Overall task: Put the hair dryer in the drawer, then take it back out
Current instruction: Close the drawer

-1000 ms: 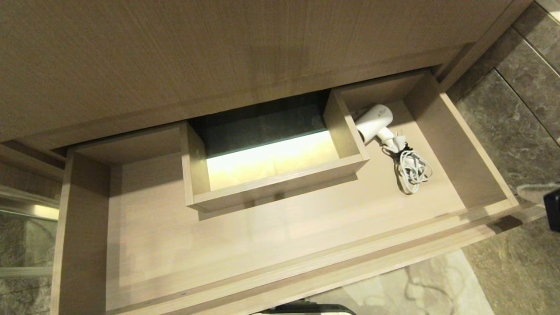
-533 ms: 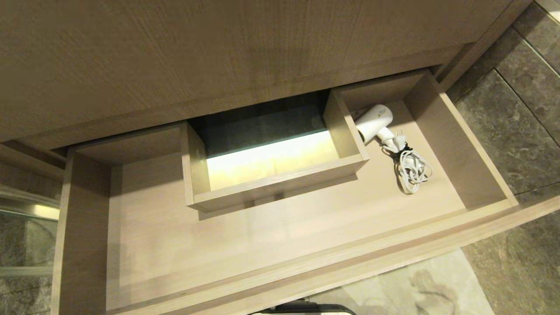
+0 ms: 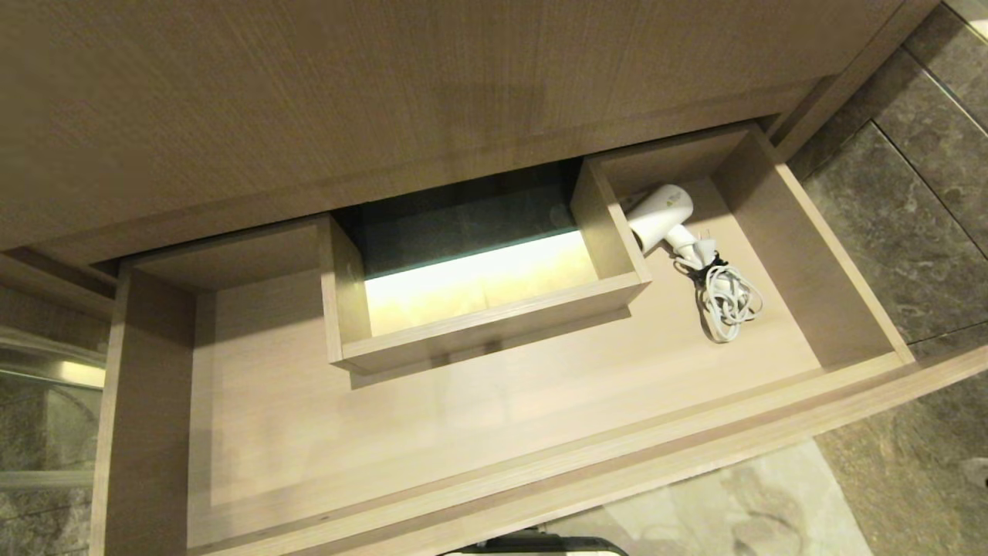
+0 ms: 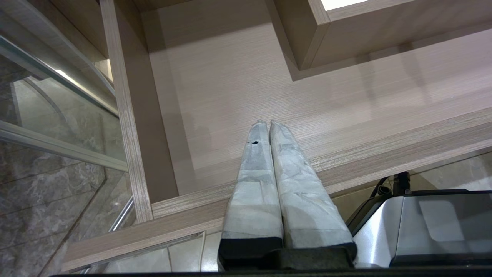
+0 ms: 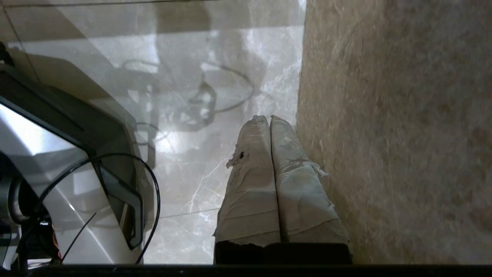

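My left gripper (image 4: pixel 265 122) pressed shut and empty over the open drawer's (image 3: pixel 540 471) front left corner, hair dryer (image 3: pixel 662 216) with coiled cord (image 3: pixel 725 305) lying near its back right corner, my right gripper (image 5: pixel 265 117) closed, empty, above marble floor (image 5: pixel 215 77)

A light-wood cabinet panel (image 3: pixel 386 100) filled the upper view. Dark grey marble floor tiles (image 3: pixel 918 201) lay to the right, a paler glossy marble tile (image 3: pixel 741 510) nearer, reflecting light.
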`<state>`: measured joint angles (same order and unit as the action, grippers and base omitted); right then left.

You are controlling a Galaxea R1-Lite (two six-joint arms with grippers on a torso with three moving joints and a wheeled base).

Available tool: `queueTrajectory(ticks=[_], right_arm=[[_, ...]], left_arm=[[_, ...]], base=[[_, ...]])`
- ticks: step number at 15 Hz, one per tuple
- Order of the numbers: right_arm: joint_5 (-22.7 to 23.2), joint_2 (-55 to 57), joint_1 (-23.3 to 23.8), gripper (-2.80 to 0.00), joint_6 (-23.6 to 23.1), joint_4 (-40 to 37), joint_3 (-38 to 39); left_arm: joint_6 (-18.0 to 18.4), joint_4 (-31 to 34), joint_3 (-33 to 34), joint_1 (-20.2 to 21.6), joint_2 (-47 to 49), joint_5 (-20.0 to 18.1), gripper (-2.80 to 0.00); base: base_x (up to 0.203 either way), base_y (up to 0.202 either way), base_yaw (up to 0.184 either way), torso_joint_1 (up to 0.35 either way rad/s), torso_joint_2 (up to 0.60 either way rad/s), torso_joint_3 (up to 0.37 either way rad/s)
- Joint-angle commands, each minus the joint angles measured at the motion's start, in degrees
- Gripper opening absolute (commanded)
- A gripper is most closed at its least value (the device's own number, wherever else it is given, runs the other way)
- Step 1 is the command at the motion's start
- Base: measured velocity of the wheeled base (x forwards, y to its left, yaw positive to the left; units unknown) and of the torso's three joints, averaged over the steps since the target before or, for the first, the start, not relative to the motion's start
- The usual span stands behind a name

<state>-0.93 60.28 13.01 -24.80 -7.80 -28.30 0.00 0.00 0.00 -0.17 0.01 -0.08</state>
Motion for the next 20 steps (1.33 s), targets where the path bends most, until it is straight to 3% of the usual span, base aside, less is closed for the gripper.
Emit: queueTrajectory(ticks=[1,14,16,17,19,20], right_arm=[[0.1,4.2,-0.1,-2.8,-0.2,1.2,-1.1],[0.4,17.7,-0.2,-2.8,0.1,8.2,-12.7],[3.8,18.3,-0.3,-2.8,0.3,11.6,-14.1],[8.1,18.6,-0.3,-2.8,0.3,16.6,-14.9],[11.9,20.5,-0.8,-2.8,1.2,25.8,-16.7],[12.6,21.9,-1.8,-2.8,5.1,28.5,-18.6]], left_arm=[[0.0,0.0,0.0,0.0,0.0,0.0,-2.8],[0.0,0.0,0.0,0.0,0.0,0.0,-2.8],[0.0,0.0,0.0,0.0,0.0,0.0,-2.8],[0.0,0.0,0.0,0.0,0.0,0.0,-2.8],[0.0,0.0,0.0,0.0,0.0,0.0,-2.8],[0.0,0.0,0.0,0.0,0.0,0.0,-2.8]], base=[[0.0,0.0,0.0,0.0,0.0,0.0],[0.0,0.0,0.0,0.0,0.0,0.0],[0.0,0.0,0.0,0.0,0.0,0.0],[0.0,0.0,0.0,0.0,0.0,0.0],[0.0,0.0,0.0,0.0,0.0,0.0],[0.0,0.0,0.0,0.0,0.0,0.0]])
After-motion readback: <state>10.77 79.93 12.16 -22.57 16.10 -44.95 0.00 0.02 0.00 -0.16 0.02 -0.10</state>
